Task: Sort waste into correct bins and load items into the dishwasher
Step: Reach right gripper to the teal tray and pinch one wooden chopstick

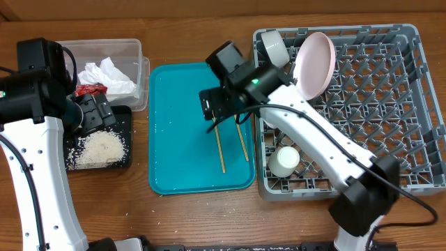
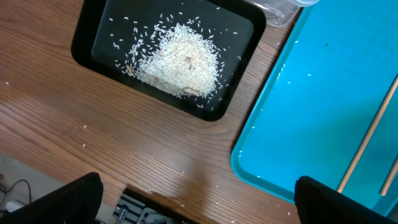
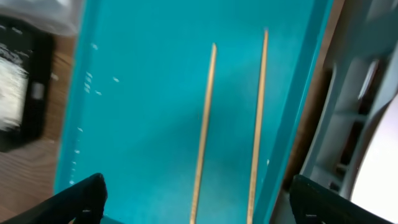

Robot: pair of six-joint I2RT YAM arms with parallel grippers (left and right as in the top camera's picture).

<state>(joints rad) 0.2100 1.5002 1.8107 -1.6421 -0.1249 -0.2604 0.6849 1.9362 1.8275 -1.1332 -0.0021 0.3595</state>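
Two wooden chopsticks (image 1: pixel 220 148) (image 3: pixel 203 130) lie side by side on the teal tray (image 1: pixel 181 125). My right gripper (image 1: pixel 217 110) (image 3: pixel 198 202) is open above their upper ends, empty. The grey dish rack (image 1: pixel 369 104) holds a pink plate (image 1: pixel 314 64), a white bowl (image 1: pixel 274 47) and a small white cup (image 1: pixel 284 161). The clear tub (image 1: pixel 136 70) holds the white napkin (image 1: pixel 108 75) and red wrapper (image 1: pixel 89 90). The black tray (image 1: pixel 124 118) (image 2: pixel 87 37) holds a pile of rice crumbs (image 1: pixel 99 148) (image 2: pixel 180 59). My left gripper (image 1: pixel 94 111) (image 2: pixel 198 202) is open and empty over the black tray.
Loose rice grains are scattered on the wooden table (image 2: pixel 93 124) and along the teal tray's left part (image 2: pixel 298 81). The teal tray's right rim sits close to the rack's left wall (image 1: pixel 261 139). The table's front edge shows in the left wrist view.
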